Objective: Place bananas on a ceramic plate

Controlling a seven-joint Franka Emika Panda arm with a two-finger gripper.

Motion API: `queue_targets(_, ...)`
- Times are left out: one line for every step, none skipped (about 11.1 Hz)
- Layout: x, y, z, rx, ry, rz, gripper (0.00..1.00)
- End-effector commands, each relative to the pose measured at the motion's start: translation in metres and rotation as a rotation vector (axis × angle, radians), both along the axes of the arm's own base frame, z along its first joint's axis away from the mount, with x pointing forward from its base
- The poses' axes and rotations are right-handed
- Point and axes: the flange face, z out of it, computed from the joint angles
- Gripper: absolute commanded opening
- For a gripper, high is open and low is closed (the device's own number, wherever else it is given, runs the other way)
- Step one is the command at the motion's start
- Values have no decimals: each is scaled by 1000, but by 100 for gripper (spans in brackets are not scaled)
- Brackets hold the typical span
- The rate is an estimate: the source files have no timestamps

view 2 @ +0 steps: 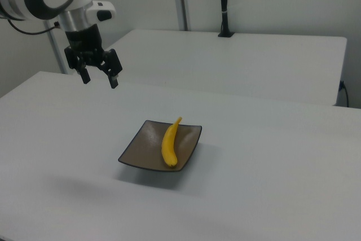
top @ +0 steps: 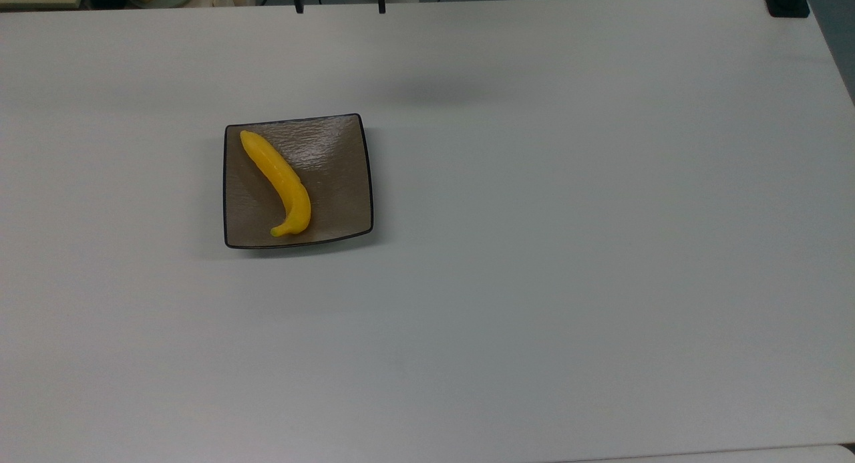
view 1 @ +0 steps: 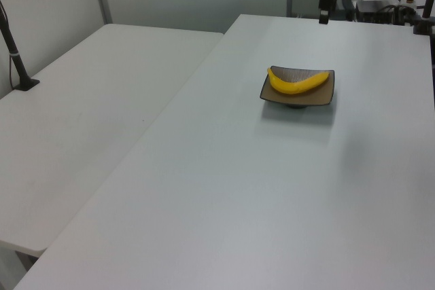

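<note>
One yellow banana (top: 280, 182) (view 1: 296, 83) (view 2: 170, 141), one square plate (top: 334, 182) (view 1: 319, 96) (view 2: 144, 148), one pincer (view 2: 99, 78) with two fingers spread apart, two white tables (view 1: 224, 188) (view 1: 81, 100)

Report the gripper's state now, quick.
Gripper: open, holding nothing, raised clear of the banana lying on the plate.

glossy rippled plate (top: 334, 176), smooth banana (top: 280, 182)

arm raised, gripper (view 2: 100, 78) pointing down, jaws spread apart, empty
</note>
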Motion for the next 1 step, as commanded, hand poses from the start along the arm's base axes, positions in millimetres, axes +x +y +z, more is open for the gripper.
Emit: queue_targets(-1,6,-9,23,2,-3,100)
